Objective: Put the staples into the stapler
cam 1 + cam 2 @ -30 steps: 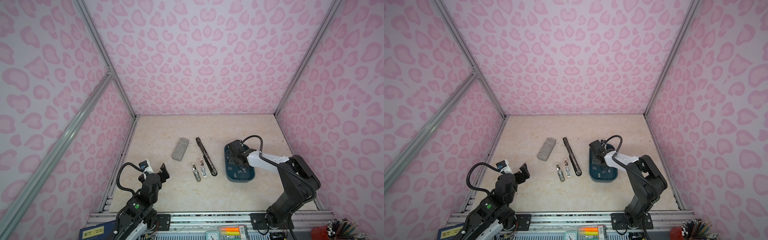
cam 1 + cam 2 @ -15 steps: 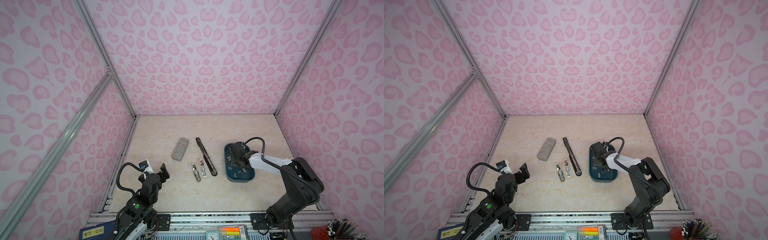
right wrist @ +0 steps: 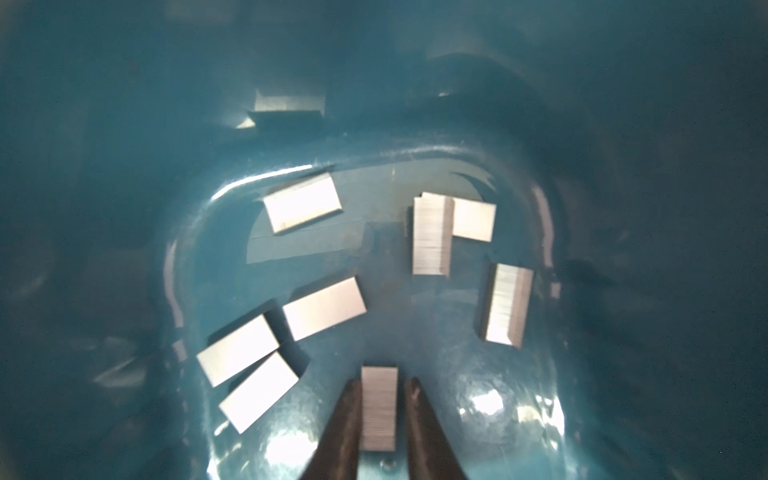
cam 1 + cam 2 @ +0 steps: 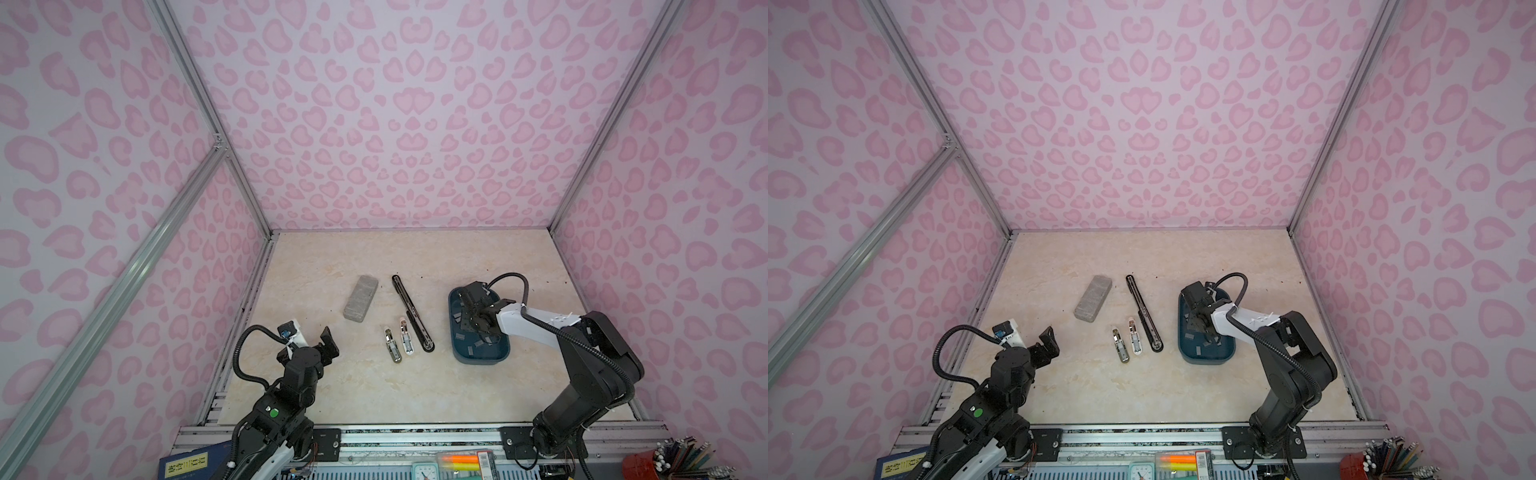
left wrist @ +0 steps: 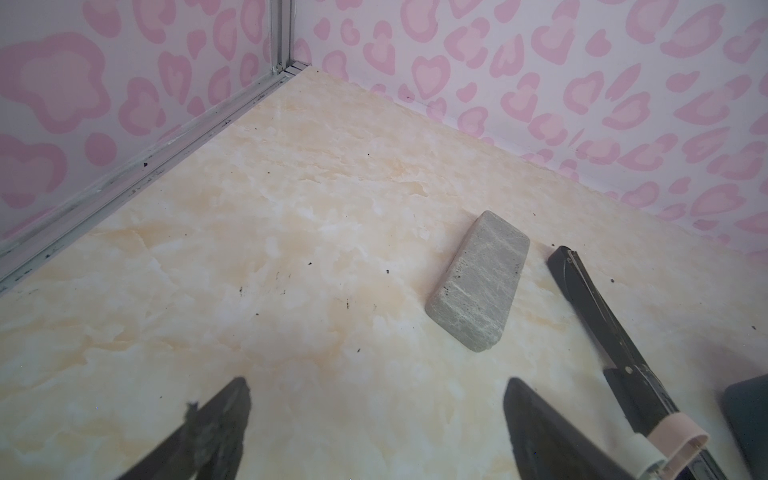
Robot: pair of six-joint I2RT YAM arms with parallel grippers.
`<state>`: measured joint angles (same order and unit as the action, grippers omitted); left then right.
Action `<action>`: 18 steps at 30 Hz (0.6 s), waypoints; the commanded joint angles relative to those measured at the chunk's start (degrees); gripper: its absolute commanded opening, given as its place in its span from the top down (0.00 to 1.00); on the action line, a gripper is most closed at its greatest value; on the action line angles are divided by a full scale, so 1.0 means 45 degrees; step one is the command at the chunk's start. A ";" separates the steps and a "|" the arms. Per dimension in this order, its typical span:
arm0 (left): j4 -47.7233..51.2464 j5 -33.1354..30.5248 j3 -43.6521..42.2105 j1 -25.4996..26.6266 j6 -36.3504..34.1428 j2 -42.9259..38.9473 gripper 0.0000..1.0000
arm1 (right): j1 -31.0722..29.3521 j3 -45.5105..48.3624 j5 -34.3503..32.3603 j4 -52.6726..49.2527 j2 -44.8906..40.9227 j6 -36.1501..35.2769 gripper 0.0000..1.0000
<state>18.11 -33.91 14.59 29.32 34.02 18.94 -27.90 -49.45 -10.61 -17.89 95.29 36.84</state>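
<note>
The black stapler (image 4: 411,313) (image 4: 1144,311) (image 5: 598,316) lies opened out flat and long at the middle of the table. The staples (image 3: 303,203) are several grey strips scattered in a dark blue tray (image 4: 498,357) (image 4: 1221,357) (image 3: 124,166). My right gripper (image 4: 467,316) (image 4: 1196,322) (image 3: 380,384) reaches down into the tray. Its fingers stand against both long sides of one strip (image 3: 378,407), which lies on the tray floor. My left gripper (image 4: 316,345) (image 4: 1042,345) (image 5: 376,386) hovers open and empty over the near left of the table.
A grey speckled block (image 4: 360,298) (image 4: 1093,298) (image 5: 478,282) lies left of the stapler. Two small metal pieces (image 4: 392,345) (image 4: 406,341) lie side by side near the stapler's front end. Pink patterned walls enclose the table on three sides.
My right gripper's fingers have closed in on a staple strip inside the tray. The left arm has not moved.
</note>
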 commanded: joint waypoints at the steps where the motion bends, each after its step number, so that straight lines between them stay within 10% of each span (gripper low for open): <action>1: -0.0261 -0.0213 0.0116 -0.0012 0.0135 0.0021 0.04 | -0.0008 0.0142 0.0146 0.0090 0.0098 -0.0004 0.83; 18: -0.0397 0.0032 0.0134 -0.0012 0.0135 0.0274 0.04 | 0.0029 0.0302 -0.0256 0.0299 -0.0684 0.0037 0.88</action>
<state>18.06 -33.85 14.59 29.32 34.02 19.62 -27.75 -48.64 -10.63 -16.43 93.21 36.84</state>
